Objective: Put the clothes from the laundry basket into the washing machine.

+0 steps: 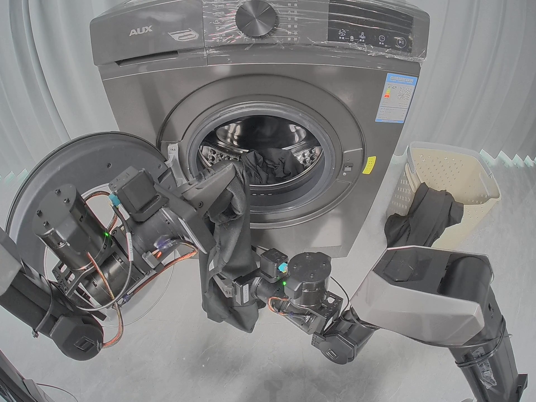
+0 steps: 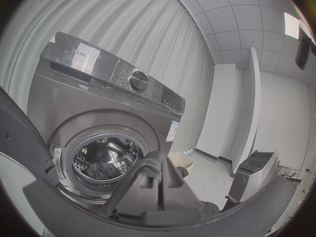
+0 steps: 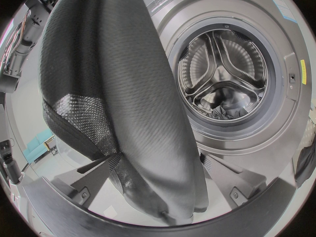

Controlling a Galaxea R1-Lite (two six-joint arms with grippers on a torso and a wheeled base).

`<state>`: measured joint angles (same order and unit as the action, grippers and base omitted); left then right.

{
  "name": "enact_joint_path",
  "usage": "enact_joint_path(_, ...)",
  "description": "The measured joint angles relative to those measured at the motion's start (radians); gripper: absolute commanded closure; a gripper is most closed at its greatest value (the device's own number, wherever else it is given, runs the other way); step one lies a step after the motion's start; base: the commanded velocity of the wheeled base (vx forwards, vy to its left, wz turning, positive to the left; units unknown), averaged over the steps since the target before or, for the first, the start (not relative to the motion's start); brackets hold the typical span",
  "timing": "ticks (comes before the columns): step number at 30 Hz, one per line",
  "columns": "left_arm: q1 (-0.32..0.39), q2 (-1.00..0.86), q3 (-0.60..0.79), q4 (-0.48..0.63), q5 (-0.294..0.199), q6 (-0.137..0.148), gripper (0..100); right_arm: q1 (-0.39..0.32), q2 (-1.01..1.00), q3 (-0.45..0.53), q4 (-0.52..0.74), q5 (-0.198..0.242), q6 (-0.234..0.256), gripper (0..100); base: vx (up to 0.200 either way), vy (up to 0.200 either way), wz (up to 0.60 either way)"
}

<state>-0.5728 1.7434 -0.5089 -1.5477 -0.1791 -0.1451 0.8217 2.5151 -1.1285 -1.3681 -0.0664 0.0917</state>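
The washing machine (image 1: 262,85) stood on the floor (image 1: 167,358) before a pale curtain (image 1: 491,57). Its round door (image 1: 84,163) was swung wide open on the robot's left, baring the drum (image 1: 262,135). A small heap of dark clothes (image 1: 271,166) lay at the bottom of the drum, towards its front.

The left pincer (image 1: 223,177) was raised to the lower left rim of the drum opening. Its fingers were pressed together on the top edge of a dark garment (image 1: 231,241); in the left wrist view the cloth (image 2: 144,168) was draped over the closed tip of that pincer (image 2: 161,181). From there the garment hung straight down in front of the machine, just outside the opening, its lowest folds clear of the floor.

The right pincer (image 1: 226,291) was held low, at the bottom part of the hanging garment. In the right wrist view its fingers (image 3: 98,171) were spread wide apart, and the cloth (image 3: 131,83) hung down between them without being clamped.

The cream laundry basket (image 1: 452,180) stood on the floor just beside the machine, on the robot's right. A second dark garment (image 1: 424,216) was draped over its near rim, part inside and part hanging down the outer wall.
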Motion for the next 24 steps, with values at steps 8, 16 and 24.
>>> enact_joint_path(8, -0.009, -0.001, 0.000, 0.001, 0.003, 0.000, 100, -0.007, 0.058, -0.100, 0.000, -0.018, 0.002, 0, 0.000, 0.000, 0.00)
enact_joint_path(16, -0.003, -0.004, 0.008, 0.000, 0.008, -0.003, 100, -0.024, 0.095, -0.120, -0.012, -0.052, 0.005, 100, 0.000, 0.000, 0.00)
enact_joint_path(24, 0.066, 0.003, 0.073, 0.002, 0.001, 0.000, 100, -0.072, 0.060, -0.108, -0.005, -0.086, 0.015, 100, 0.000, 0.000, 0.00)
